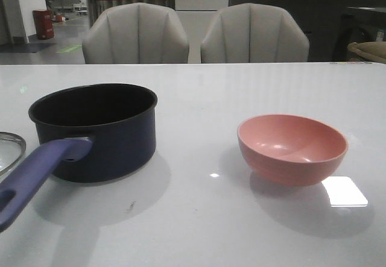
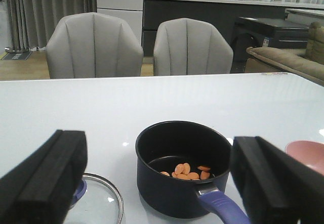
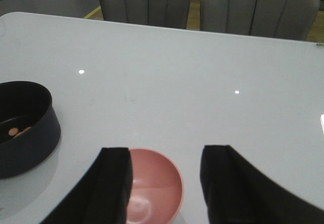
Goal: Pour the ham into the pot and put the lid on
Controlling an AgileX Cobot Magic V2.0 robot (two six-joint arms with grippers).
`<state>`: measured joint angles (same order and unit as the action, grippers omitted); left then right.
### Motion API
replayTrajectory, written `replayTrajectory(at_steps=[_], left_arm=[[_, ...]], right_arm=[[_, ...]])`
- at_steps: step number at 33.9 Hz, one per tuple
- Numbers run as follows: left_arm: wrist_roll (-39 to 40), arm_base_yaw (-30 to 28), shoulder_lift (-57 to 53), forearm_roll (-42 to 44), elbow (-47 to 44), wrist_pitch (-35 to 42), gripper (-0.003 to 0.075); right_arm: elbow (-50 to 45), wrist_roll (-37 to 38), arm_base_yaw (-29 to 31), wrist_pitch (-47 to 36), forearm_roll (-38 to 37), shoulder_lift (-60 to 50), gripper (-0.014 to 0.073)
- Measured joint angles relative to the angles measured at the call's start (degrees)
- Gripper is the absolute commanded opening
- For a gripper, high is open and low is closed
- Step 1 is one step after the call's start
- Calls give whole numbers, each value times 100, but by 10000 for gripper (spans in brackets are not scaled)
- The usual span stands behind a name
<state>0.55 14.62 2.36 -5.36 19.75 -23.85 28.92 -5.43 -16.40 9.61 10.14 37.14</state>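
Note:
The dark navy pot (image 1: 96, 128) stands left of centre on the white table, its purple-blue handle (image 1: 33, 179) pointing to the front left. Several orange-pink ham chunks (image 2: 186, 171) lie on its black bottom; they also show in the right wrist view (image 3: 17, 131). The glass lid (image 1: 9, 149) lies flat on the table just left of the pot, its blue knob (image 2: 78, 189) partly hidden behind a finger. My left gripper (image 2: 159, 183) is open, above and in front of pot and lid. My right gripper (image 3: 164, 178) is open and empty above the pink bowl (image 3: 154, 186).
The salmon-pink bowl (image 1: 292, 148) stands empty at the right of the table. Two grey chairs (image 1: 193, 33) stand behind the table's far edge. A bright light reflection (image 1: 344, 191) lies on the table near the bowl.

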Motion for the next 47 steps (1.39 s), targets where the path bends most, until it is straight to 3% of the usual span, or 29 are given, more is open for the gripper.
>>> replayTrajectory(at_steps=[8,14,15,19,20,22,28,33,40,47], left_arm=[[0,0,0,0,0,0,617],[0,0,0,0,0,-26,617],[0,0,0,0,0,-51,617],[0,0,0,0,0,-141,617],[0,0,0,0,0,-146,617],[0,0,0,0,0,-160,617],[0,0,0,0,0,-160,622],[0,0,326,0,219,-258,697],[220,-72,1541,35,824,-397,699],[293,-575,3083,81,1419,-435,698]], right_arm=[[-1110,0,-13,-13,0,-1975,435],[-1682,0,-13,-13,0,-2854,423],[-1761,0,-13,-13,0,-2912,401],[-1873,-9,-13,-13,0,-2970,152],[-1876,-9,-13,-13,0,-2970,125],[-1876,-9,-13,-13,0,-2970,169],[-1876,-9,-13,-13,0,-2970,170],[-1886,-9,-13,-13,0,-2970,170],[-1886,-9,-13,-13,0,-2970,170],[-1886,-9,-13,-13,0,-2970,170]])
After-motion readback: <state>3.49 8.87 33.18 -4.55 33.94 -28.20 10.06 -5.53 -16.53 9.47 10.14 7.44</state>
